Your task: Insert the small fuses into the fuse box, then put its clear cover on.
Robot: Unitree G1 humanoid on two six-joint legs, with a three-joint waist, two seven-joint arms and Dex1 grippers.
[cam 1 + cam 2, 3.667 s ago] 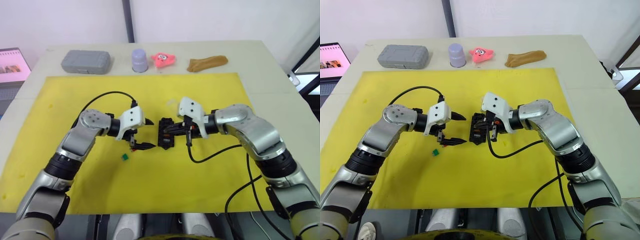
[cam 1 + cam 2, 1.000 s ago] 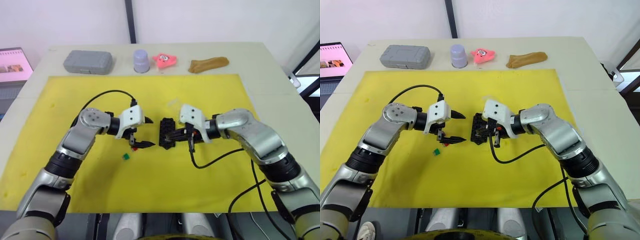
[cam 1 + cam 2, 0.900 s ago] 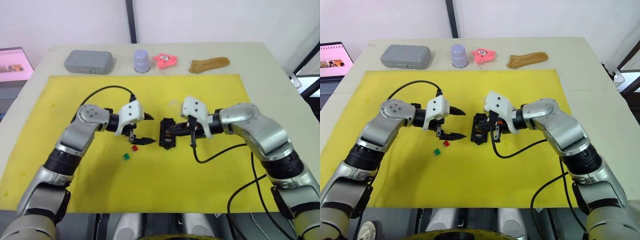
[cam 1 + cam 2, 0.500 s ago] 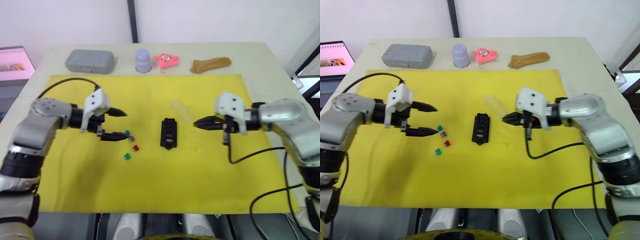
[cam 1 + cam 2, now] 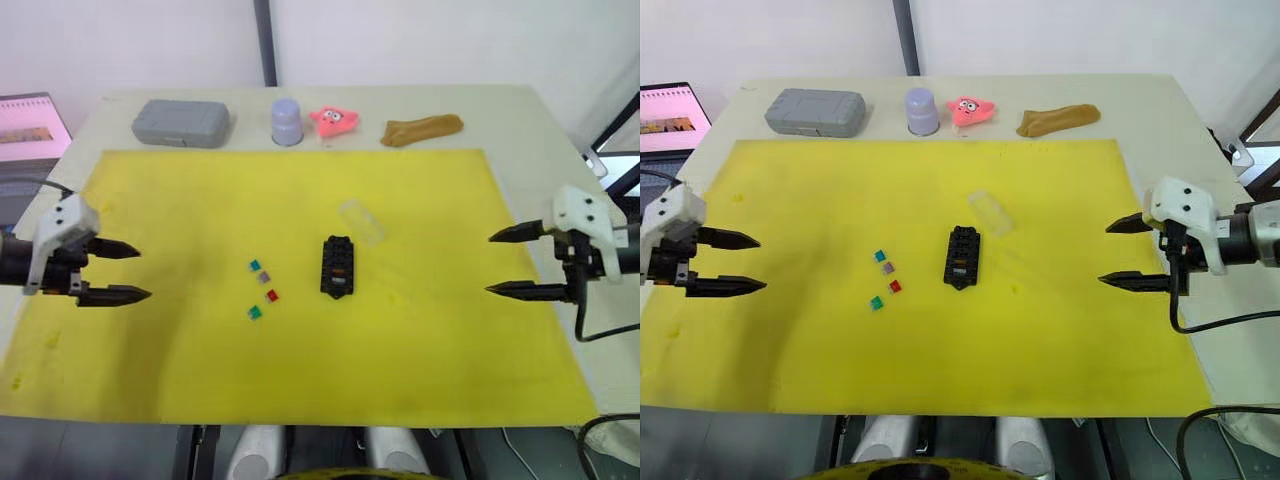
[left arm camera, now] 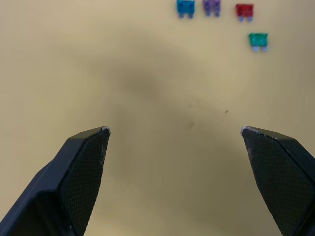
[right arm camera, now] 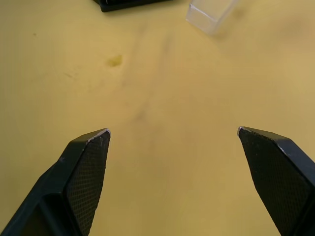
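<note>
The black fuse box point(image 5: 337, 266) lies in the middle of the yellow mat point(image 5: 200, 190), with something amber in one slot. Several small fuses lie loose to its left: teal point(image 5: 254, 265), grey-purple point(image 5: 264, 276), red point(image 5: 271, 296) and green point(image 5: 254, 313); the left wrist view shows them too, teal point(image 6: 185, 7) to green point(image 6: 258, 40). The clear cover point(image 5: 361, 221) rests just behind and right of the box, also visible as the clear cover point(image 7: 210, 13). My left gripper point(image 5: 115, 272) is open and empty at the mat's left edge. My right gripper point(image 5: 513, 263) is open and empty at the right edge.
Along the table's back edge stand a grey case point(image 5: 181, 123), a lilac cup point(image 5: 287, 120), a pink star toy point(image 5: 335, 120) and a brown pouch point(image 5: 421, 129). A laptop screen point(image 5: 30, 120) sits off the table's left side.
Both arms have drawn back from the fuse box to the mat's outer edges. The right gripper has gone from shut to open.
</note>
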